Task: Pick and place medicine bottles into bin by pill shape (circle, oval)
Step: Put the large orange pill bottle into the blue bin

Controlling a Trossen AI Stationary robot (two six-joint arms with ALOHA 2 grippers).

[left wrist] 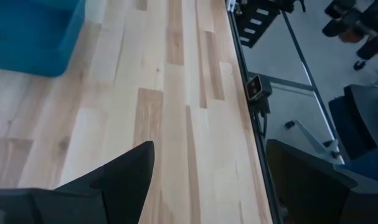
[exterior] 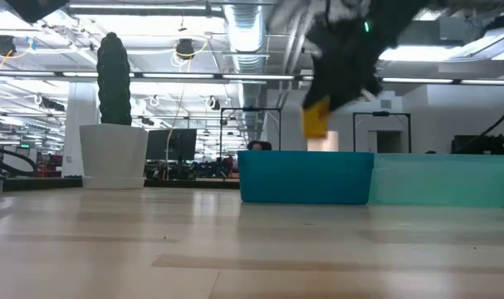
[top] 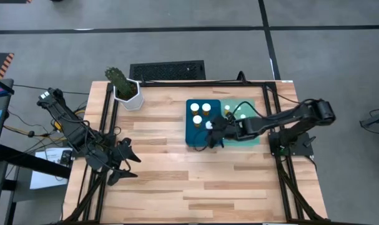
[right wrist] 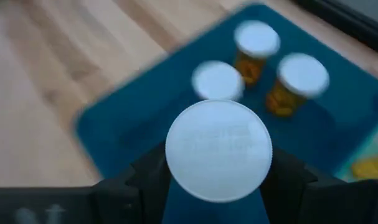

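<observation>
Over the dark blue bin [top: 194, 139], right tool [right wrist: 217, 180] up high, closed around a bottle [right wrist: 218, 149] with its white cap facing the wrist camera. Below it, three more bottles [top: 200, 112] standing in that bin. Just beside, a light green bin [exterior: 441, 179]. At the desk [top: 177, 181] edge, left tool [top: 123, 165] wide open, holding nothing.
</observation>
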